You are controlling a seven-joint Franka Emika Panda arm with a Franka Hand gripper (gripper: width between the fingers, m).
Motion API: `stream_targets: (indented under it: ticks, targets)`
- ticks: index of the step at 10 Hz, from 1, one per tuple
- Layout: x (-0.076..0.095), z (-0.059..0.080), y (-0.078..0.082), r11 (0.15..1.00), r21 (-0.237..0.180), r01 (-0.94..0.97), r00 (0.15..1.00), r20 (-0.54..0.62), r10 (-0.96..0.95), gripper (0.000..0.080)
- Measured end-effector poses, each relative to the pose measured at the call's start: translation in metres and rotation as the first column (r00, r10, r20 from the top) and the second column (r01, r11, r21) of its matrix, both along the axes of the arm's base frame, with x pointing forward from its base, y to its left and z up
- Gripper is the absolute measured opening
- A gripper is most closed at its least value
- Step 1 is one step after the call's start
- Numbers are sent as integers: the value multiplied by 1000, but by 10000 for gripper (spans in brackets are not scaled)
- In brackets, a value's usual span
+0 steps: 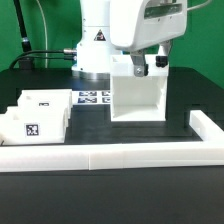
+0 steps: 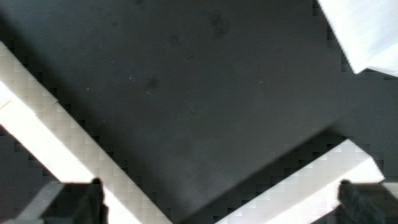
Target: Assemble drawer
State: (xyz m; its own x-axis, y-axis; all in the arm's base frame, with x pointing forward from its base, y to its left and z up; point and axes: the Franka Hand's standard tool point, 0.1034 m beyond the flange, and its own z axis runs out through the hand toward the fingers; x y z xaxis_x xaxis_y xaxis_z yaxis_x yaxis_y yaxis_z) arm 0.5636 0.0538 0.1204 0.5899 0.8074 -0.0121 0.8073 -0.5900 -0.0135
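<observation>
The drawer's white housing (image 1: 138,98) stands upright on the black table, its open side facing the front. The low white wall's two arms run in a V that meets between my fingers in the wrist view. My gripper (image 1: 148,66) is in front of the housing. It is open, with its dark fingertips (image 2: 71,206) wide apart. The two smaller white trays (image 1: 35,115), with square tags, sit together at the exterior view's left.
The marker board (image 1: 92,98) lies flat between the trays and the housing. A long low white wall (image 1: 110,156) runs along the front and turns back at the exterior view's right (image 1: 206,126). The robot base stands behind.
</observation>
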Motion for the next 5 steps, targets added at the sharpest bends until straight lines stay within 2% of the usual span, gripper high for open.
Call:
stream_targets:
  ticks: [5]
  targets:
    - [0, 0, 0, 1000, 0, 0, 1000, 0, 0, 650]
